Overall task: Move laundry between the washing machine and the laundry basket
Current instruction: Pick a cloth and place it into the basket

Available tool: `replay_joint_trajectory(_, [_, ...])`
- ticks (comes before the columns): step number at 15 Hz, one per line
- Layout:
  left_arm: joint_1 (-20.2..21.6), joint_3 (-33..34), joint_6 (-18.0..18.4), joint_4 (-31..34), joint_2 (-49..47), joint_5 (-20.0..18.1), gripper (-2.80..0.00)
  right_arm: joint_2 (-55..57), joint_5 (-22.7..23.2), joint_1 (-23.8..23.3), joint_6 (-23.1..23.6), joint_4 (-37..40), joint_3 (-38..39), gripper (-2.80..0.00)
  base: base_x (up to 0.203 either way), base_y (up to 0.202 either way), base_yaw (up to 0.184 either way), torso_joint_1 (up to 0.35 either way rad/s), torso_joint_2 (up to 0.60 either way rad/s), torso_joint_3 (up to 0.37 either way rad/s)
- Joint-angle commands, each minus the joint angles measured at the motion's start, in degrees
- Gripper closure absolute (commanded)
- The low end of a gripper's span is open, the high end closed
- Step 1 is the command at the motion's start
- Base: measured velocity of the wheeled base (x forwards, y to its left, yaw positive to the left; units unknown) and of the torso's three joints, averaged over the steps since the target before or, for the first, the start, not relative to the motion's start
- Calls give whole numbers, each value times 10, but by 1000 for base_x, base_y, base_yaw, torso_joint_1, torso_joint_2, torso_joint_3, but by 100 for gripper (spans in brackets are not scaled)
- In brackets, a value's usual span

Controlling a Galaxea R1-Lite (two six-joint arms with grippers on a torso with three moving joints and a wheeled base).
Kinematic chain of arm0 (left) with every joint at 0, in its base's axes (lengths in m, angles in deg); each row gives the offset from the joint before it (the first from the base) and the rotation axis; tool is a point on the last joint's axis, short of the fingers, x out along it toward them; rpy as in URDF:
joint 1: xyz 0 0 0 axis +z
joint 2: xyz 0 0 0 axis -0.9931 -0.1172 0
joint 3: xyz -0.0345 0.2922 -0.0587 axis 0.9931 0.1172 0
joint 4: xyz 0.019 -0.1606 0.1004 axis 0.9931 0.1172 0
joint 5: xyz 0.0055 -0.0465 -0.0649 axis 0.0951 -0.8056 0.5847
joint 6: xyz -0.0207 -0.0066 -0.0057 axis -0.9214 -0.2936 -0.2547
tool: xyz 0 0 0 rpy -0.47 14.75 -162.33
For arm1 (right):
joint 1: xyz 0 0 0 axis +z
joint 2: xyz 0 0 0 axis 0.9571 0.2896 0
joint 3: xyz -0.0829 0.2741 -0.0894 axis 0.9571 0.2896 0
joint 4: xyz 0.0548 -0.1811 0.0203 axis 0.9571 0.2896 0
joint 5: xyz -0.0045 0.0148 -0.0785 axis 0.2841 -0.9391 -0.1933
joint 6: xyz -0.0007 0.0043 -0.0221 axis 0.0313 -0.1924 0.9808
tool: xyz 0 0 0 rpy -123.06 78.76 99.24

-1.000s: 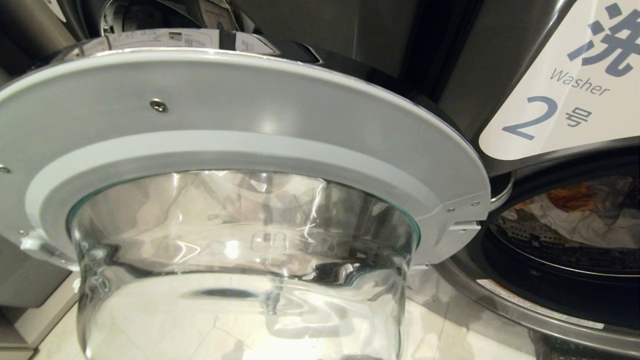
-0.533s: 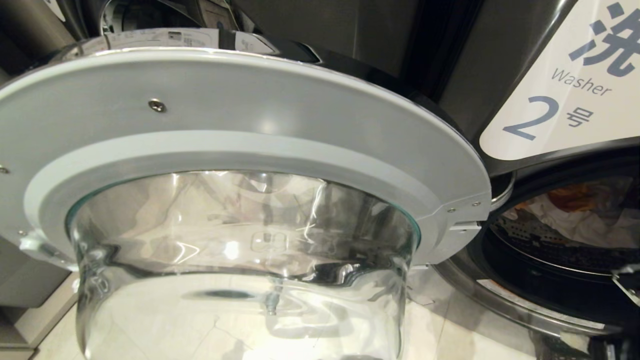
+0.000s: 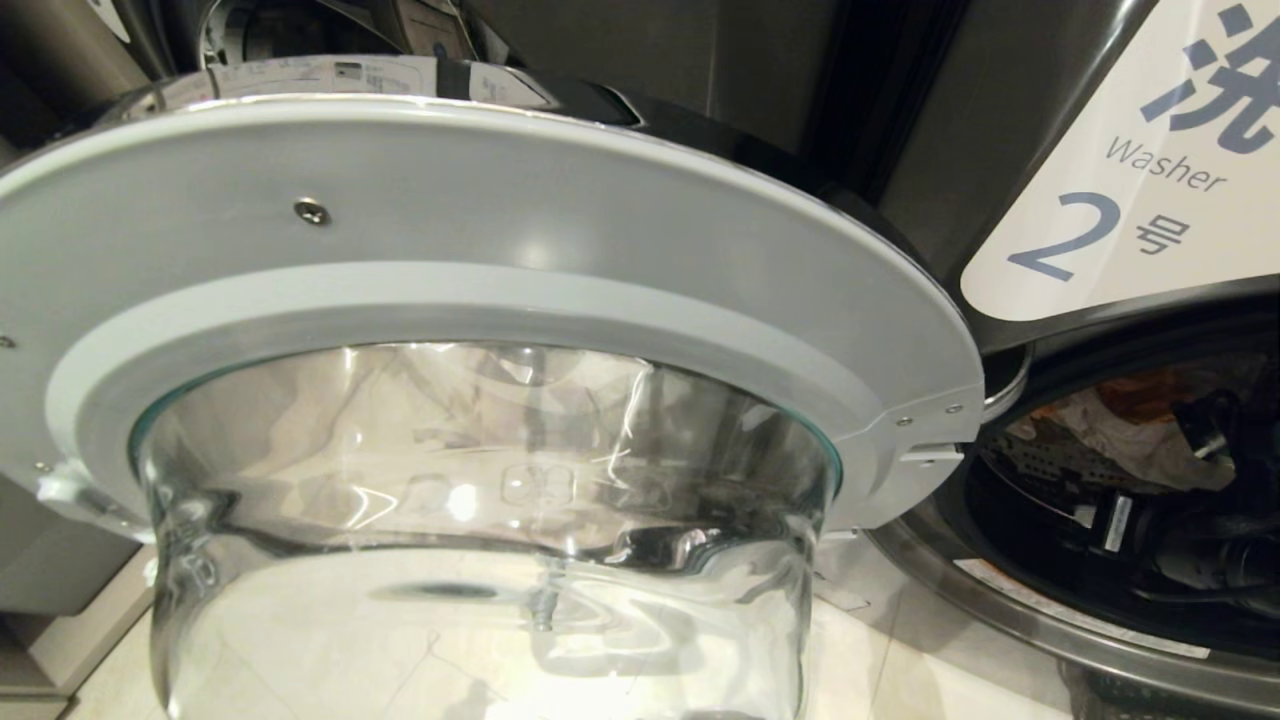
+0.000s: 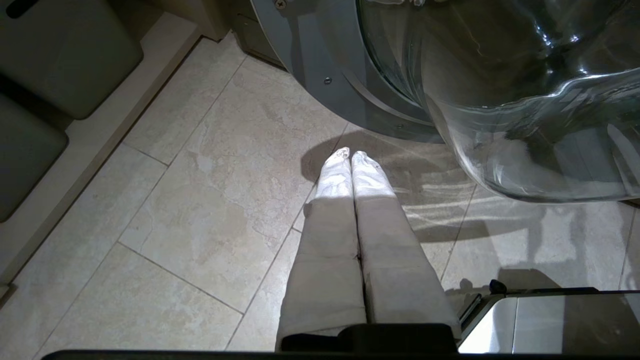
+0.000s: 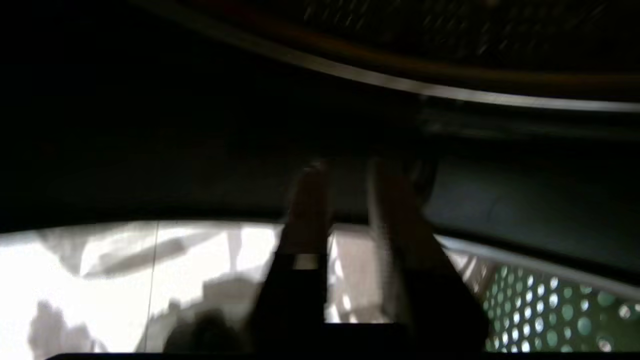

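Laundry (image 3: pixel 1120 440) in washing machine (image 3: pixel 1010 110) drum, door (image 3: pixel 480 300) open.
Right gripper (image 5: pixel 345 172) at the drum mouth, jaws slightly apart, empty; left gripper (image 4: pixel 351 156) over the floor (image 4: pixel 200 200), jaws together.

Overhead light glares off the glass bowl of the open door (image 3: pixel 480 520) and washes the pale floor tiles (image 4: pixel 200 200) nearly white. The drum opening (image 3: pixel 1150 470) sits in deep shadow. The right wrist view is dark and smeared with motion blur, its floor patch (image 5: pixel 125 270) blown out.
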Motion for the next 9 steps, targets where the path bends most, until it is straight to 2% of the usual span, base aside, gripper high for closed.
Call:
replay_joint_trajectory(1, [0,1,0,0,0,0,0,31,-16,-18,-3,-61,3,-280,0,0,0,0,0,0])
replay_joint_trajectory(9, [0,1,0,0,0,0,0,151,-25,-21,-12,-285,35,-280,0,0,0,0,0,0])
